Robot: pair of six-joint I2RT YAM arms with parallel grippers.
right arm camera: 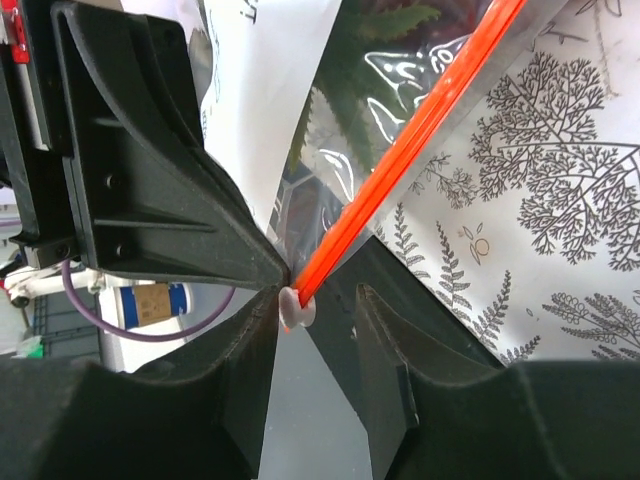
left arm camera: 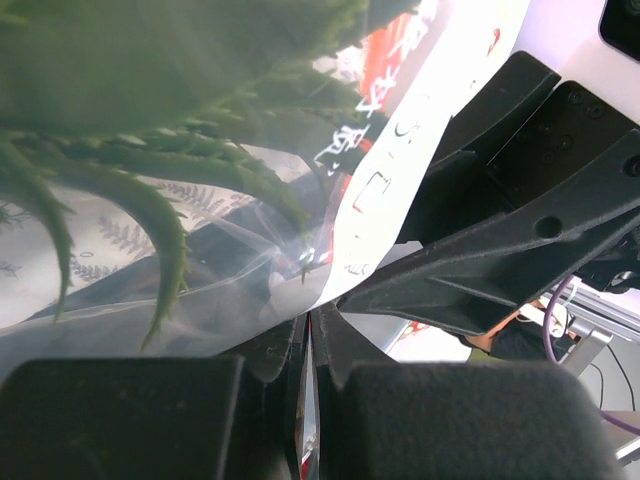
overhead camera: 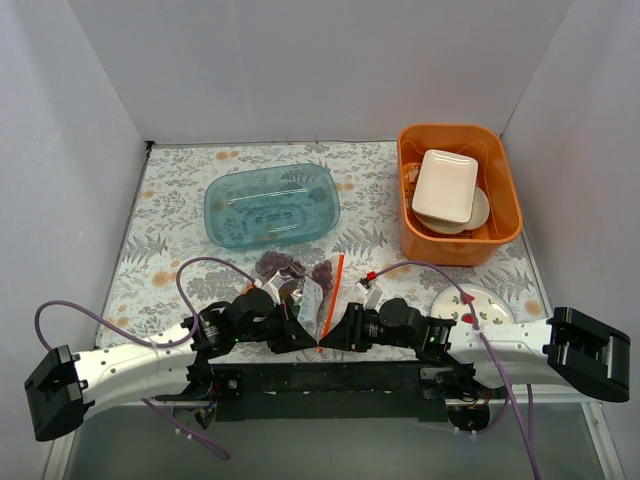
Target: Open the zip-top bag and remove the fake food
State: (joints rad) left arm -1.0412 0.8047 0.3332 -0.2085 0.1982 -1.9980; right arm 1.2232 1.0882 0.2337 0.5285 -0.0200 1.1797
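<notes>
The clear zip-top bag (overhead camera: pixel 312 300) lies on the leaf-print cloth just ahead of both grippers, its orange-red zip strip (overhead camera: pixel 334 288) along the right edge. Dark purple grape bunches (overhead camera: pixel 282 265) sit at its far end; I cannot tell if they are inside. My left gripper (overhead camera: pixel 310 342) is shut on the bag's near edge (left arm camera: pixel 309 400). Green pineapple leaves (left arm camera: pixel 160 215) show through the plastic. My right gripper (overhead camera: pixel 327 341) is open around the strip's near end (right arm camera: pixel 400 165). The white slider (right arm camera: pixel 297 308) sits between the jaws, against the left finger (right arm camera: pixel 245 350).
A translucent teal tray (overhead camera: pixel 272 205) stands behind the bag. An orange basket (overhead camera: pixel 458 248) with white dishes (overhead camera: pixel 445 185) is at the back right. A watermelon-printed plate (overhead camera: pixel 482 298) lies just behind the right arm. White walls enclose the table.
</notes>
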